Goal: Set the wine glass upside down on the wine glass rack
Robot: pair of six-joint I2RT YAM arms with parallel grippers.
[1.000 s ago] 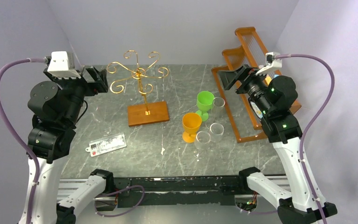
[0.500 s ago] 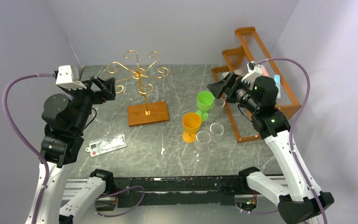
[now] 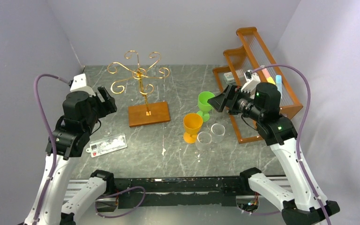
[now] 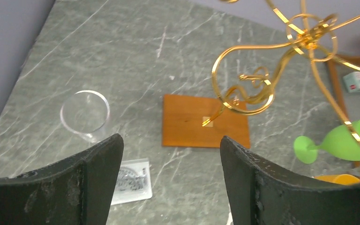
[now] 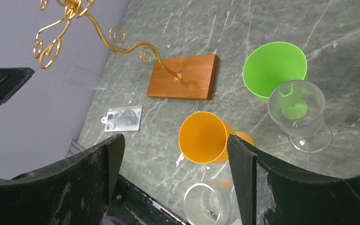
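The gold wire wine glass rack (image 3: pixel 140 75) stands on its orange-brown wooden base (image 3: pixel 148 114) at the back middle; it also shows in the left wrist view (image 4: pixel 258 89) and the right wrist view (image 5: pixel 75 18). Wine glasses stand upright to its right: a green one (image 3: pixel 205 100), an orange one (image 3: pixel 192 124) and two clear ones (image 3: pixel 204 139) (image 3: pixel 218 131). Another clear glass (image 5: pixel 296 110) stands beside the green one (image 5: pixel 274 68). One more clear glass (image 4: pixel 85 112) stands left of the base. My left gripper (image 3: pixel 108 101) is open and empty above it. My right gripper (image 3: pixel 218 101) is open and empty above the green glass.
A large orange slatted shelf (image 3: pixel 262 70) stands along the right side behind my right arm. A flat clear packet with print (image 3: pixel 106 145) lies at the front left. Purple cables loop from both wrists. Grey walls close in the left, back and right sides.
Both arms have come down and inward. My right gripper moved left from the slatted shelf to over the green glass. My left gripper dropped lower, left of the rack.
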